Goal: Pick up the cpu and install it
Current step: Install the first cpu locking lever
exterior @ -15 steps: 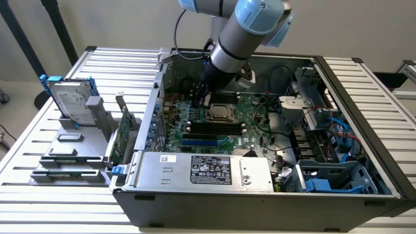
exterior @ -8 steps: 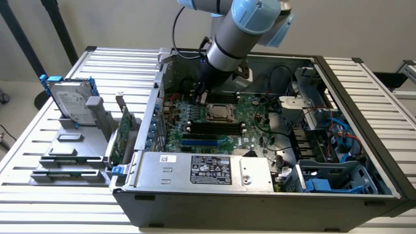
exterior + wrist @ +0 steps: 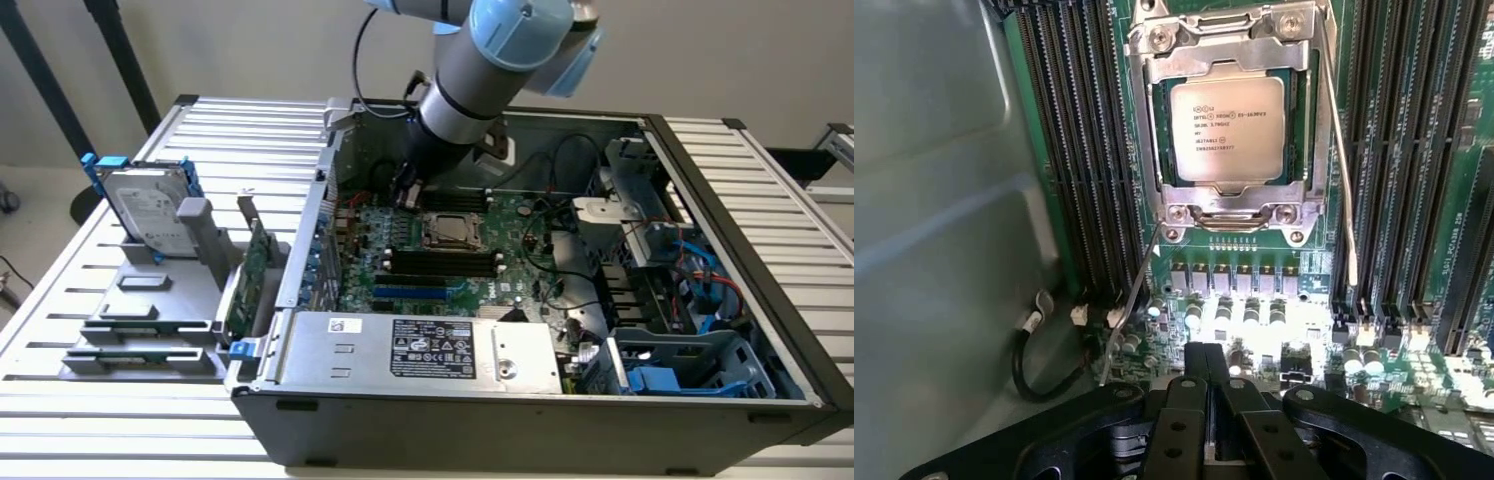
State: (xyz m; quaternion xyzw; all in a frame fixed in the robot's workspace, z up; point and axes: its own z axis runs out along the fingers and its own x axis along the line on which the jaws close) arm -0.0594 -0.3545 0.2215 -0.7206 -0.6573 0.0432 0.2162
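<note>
- cpu (image 3: pixel 1227 128) — flat square chip with a dull silver top and printed lettering, lying level in the metal socket frame (image 3: pixel 1154 40) on the green motherboard (image 3: pixel 521 260).
- Socket frame — surrounds the cpu on all four sides; two thin metal levers run from it, one on each side.
- Memory slots (image 3: pixel 1084 150) — long dark rows flanking the socket.
- End effector (image 3: pixel 1206 365) — black fingers pressed together, pinching nothing; it hangs over the motherboard just beside the socket, apart from the cpu.
- Computer case (image 3: pixel 534 425) — open on top, standing on the slatted tabletop (image 3: pixel 787 180) and stopping short of the edge on the exterior view's right.
- Hard drive (image 3: pixel 144 215) — silver with blue rails, upright in a grey holder near the tabletop's edge on the exterior view's left.
- Green circuit card (image 3: pixel 240 290) — upright between the hard drive and the case.
</note>
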